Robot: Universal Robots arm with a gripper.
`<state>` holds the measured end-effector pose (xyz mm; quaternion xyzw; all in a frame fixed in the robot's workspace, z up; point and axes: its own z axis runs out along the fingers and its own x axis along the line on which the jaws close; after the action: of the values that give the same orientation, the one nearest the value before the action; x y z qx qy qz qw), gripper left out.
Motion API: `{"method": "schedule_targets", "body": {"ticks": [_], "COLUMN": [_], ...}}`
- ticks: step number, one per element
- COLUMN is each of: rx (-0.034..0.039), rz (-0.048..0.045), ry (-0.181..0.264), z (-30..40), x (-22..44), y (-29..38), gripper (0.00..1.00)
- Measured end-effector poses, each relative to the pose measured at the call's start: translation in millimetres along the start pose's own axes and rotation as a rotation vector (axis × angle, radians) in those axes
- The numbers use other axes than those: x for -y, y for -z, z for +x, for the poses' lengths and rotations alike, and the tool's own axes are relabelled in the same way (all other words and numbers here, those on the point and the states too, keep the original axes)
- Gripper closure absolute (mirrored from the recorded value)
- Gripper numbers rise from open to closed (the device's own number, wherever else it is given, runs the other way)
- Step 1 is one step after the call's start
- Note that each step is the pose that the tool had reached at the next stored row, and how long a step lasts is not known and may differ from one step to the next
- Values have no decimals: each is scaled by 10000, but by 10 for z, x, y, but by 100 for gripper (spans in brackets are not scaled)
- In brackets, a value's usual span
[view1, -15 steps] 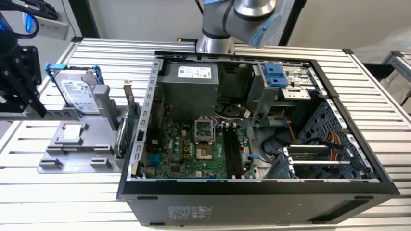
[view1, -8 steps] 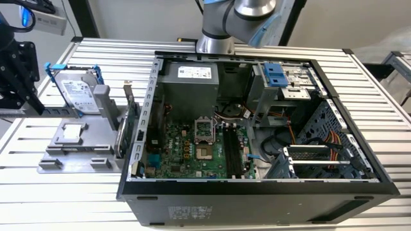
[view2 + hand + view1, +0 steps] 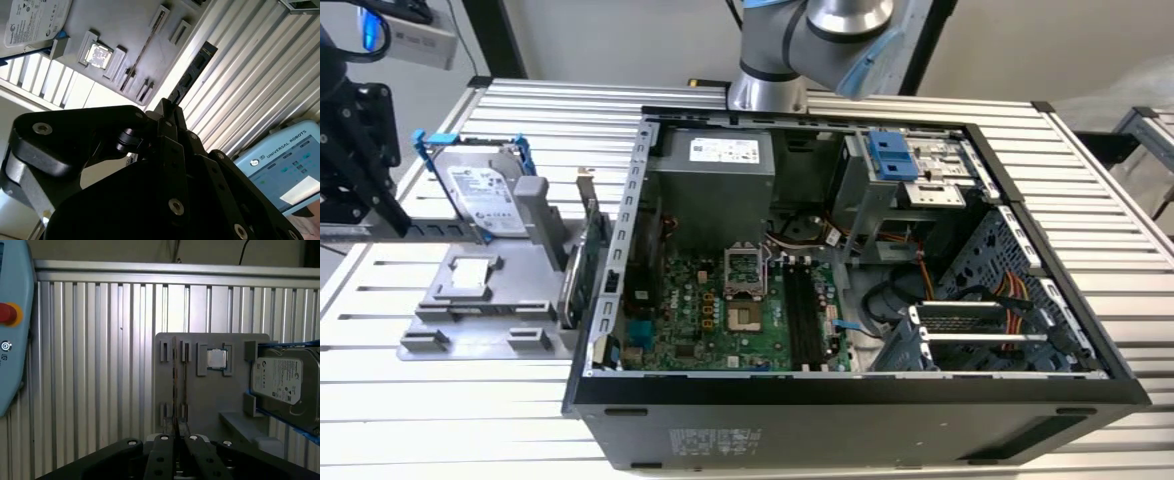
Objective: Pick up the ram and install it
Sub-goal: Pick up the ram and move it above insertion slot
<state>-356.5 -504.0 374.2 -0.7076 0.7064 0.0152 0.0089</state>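
black gripper (image 3: 177, 440) is caught clenched on the ram (image 3: 174, 382), and the stick is held up off the holder (image 3: 200, 395). in the first wrist view the ram is seen edge-on. it is drawn as one thin dark line running out from between the tips. it is laid over the holder between its two rows of brackets, parallel to the slats of the table (image 3: 100, 365). in the second wrist view the ram (image 3: 195, 70) is shown by its flat side, with dark chips in a row and a pale patch near the far end. there it is drawn just past the holder's edge.

on the holder a square chip (image 3: 217, 359) is seated in a pocket near the middle. a drive (image 3: 282, 382) in a blue frame is propped at the end away from the brackets. a thin strip is seen edge-on in one bracket row. a pale blue pendant (image 3: 12, 340) with a red button is glimpsed too.

in the exterior view the holder is set by the table's edge on the exterior view's left, just beside the open case (image 3: 854, 420). the green board (image 3: 707, 320) is laid bare inside, and the arm (image 3: 827, 30) is reared up at the table's far edge.
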Motion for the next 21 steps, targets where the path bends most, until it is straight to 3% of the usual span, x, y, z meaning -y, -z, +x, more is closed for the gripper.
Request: {"method": "schedule_targets", "body": {"ticks": [14, 17, 21], "rx": [-2, 0, -1], "rz": [-1, -1, -1], "ry": [0, 0, 0], "z": [0, -1, -5], "x": [43, 42, 41], "y": [9, 43, 141], "gripper": [100, 100, 100]}}
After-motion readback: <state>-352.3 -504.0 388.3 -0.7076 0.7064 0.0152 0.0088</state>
